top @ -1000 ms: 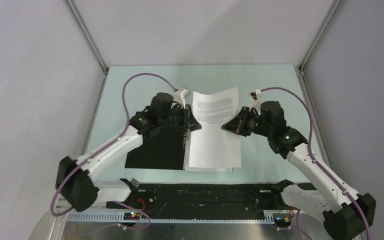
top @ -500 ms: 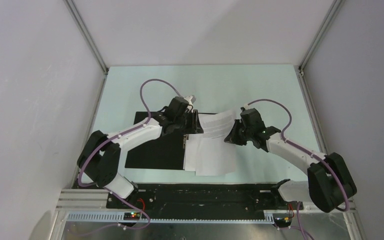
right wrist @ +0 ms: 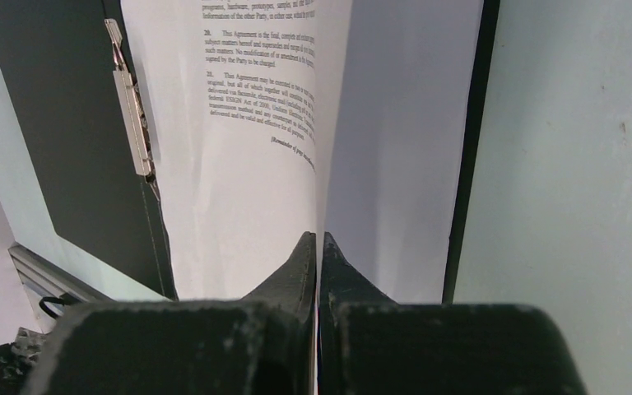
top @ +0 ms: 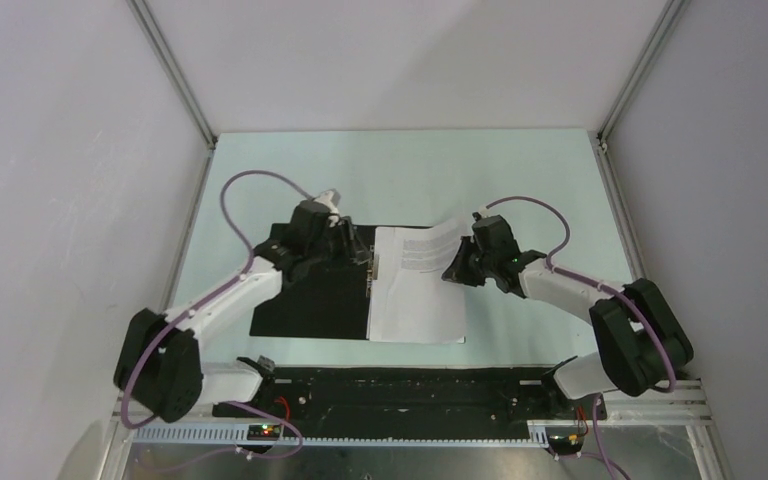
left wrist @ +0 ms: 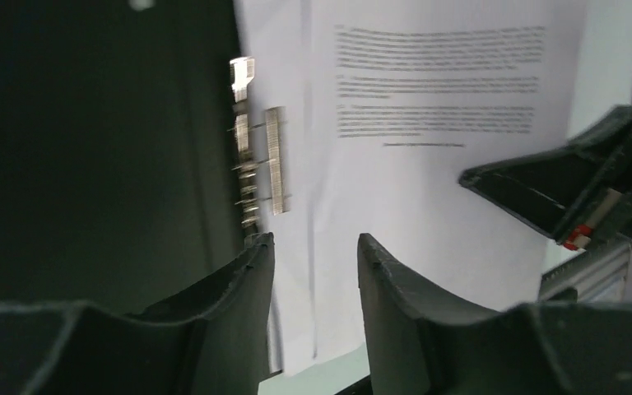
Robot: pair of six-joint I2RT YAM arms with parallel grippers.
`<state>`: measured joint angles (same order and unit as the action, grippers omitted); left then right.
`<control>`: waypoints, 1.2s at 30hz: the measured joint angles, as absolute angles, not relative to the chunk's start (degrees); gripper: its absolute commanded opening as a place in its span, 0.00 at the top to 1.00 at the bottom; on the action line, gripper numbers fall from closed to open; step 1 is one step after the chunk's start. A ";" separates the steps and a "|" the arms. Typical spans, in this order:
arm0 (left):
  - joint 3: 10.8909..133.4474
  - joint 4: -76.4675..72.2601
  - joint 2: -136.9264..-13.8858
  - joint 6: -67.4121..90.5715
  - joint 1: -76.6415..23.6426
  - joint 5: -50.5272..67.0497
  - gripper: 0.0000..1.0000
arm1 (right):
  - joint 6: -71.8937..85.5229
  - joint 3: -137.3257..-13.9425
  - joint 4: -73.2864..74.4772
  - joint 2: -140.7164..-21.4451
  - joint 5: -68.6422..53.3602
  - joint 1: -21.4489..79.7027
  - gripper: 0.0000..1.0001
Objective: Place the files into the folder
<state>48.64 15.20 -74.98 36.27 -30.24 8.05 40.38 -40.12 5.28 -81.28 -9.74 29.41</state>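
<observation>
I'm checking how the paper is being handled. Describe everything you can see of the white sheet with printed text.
The white printed sheet is thin, matte-looking paper with paragraphs of small black text. It lies over the right half of the open folder's black inside, beside the metal clip, on top of a plain white sheet. One edge is lifted and bowed upward, pinched in the shut right gripper; the rest slopes down to the folder.
</observation>
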 measured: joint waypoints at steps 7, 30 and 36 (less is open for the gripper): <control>35.97 17.26 -67.51 42.13 -22.39 6.07 0.69 | 39.48 -41.54 4.38 -84.88 -10.61 29.95 1.00; 28.93 18.17 -69.67 50.63 -17.58 2.66 0.72 | 37.87 -46.39 3.68 -90.24 -10.92 33.87 1.00; 28.93 18.15 -69.73 51.00 -17.58 2.63 0.72 | 37.82 -46.41 3.99 -90.24 -10.39 34.02 0.77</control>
